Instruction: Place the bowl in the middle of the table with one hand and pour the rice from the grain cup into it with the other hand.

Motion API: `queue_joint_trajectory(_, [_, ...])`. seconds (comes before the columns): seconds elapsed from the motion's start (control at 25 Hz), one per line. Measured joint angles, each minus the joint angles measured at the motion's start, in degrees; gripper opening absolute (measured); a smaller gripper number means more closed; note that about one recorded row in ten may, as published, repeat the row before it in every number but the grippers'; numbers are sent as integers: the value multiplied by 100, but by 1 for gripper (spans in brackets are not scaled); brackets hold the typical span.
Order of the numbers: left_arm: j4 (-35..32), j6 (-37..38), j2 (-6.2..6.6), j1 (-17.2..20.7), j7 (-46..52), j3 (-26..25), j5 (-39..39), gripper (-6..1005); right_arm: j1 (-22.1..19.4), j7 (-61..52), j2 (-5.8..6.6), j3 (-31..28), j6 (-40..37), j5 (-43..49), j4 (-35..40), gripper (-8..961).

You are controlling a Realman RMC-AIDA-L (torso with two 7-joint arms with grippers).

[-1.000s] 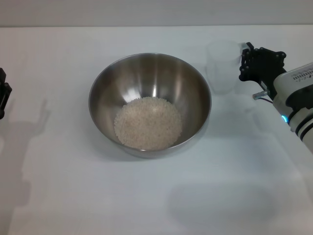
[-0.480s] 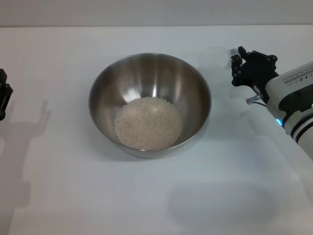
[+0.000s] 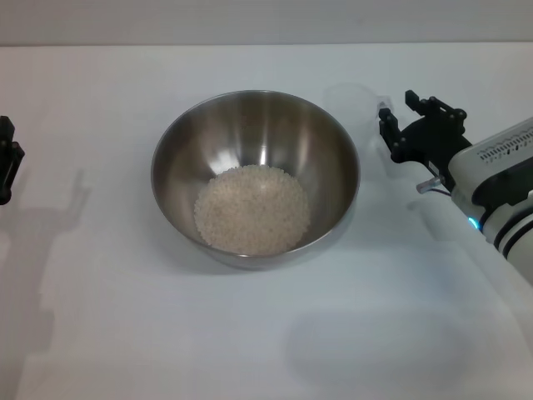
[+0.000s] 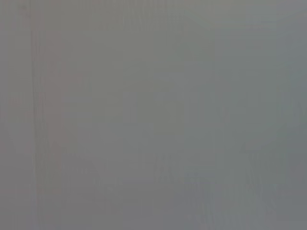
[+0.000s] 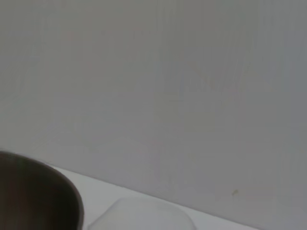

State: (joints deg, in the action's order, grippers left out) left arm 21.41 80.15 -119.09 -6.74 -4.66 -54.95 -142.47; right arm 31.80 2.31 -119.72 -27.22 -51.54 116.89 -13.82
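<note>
The steel bowl (image 3: 255, 133) stands in the middle of the white table (image 3: 250, 350), with a round heap of pale rice (image 3: 251, 208) in its bottom. Just past the bowl's right rim, the clear grain cup (image 3: 351, 103) has no rice visible in it. My right gripper (image 3: 396, 117) is opening at the side of the cup facing away from the bowl. The right wrist view catches the bowl's dark rim (image 5: 43, 191) and the cup's rim (image 5: 144, 215). My left gripper (image 3: 5, 160) is parked at the table's left edge.
The bowl's and arms' shadows fall on the white tabletop at the left and front. A pale wall runs along the table's far edge (image 3: 266, 43). The left wrist view is a plain grey field.
The right gripper has carried the grain cup leftward from its spot on the table, up to the bowl's right rim. The bowl, the rice and the left arm have not moved.
</note>
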Motion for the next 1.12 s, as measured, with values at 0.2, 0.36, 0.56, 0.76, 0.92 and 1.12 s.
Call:
queue_joint_trajectory(0.2, [4, 1, 0, -3, 0, 11, 0, 813, -237, 25, 11, 20, -138, 0, -174, 396])
queue_joint_trajectory(0.36, [2, 1, 0, -3, 0, 11, 0, 812, -472, 27, 15, 113, -463, 0, -211, 422])
queue_joint_trajectory(0.56, [-9, -10, 0, -14, 0, 11, 0, 812, -843, 29, 24, 144, -1008, -1, -278, 484])
queue_joint_trajectory(0.76, [-25, -26, 0, -20, 0, 6, 0, 813, -1501, -4, 11, -115, -2266, -75, -283, 525])
queue_joint_trajectory(0.92, [-43, -35, 0, -11, 0, -30, 33, 813, -2008, -47, 4, -656, -3188, -90, -327, 554])
queue_joint_trajectory(1.12, [-56, -41, 0, -28, 0, -11, 36, 813, -2045, -28, 2, -754, -3286, -96, -272, 780])
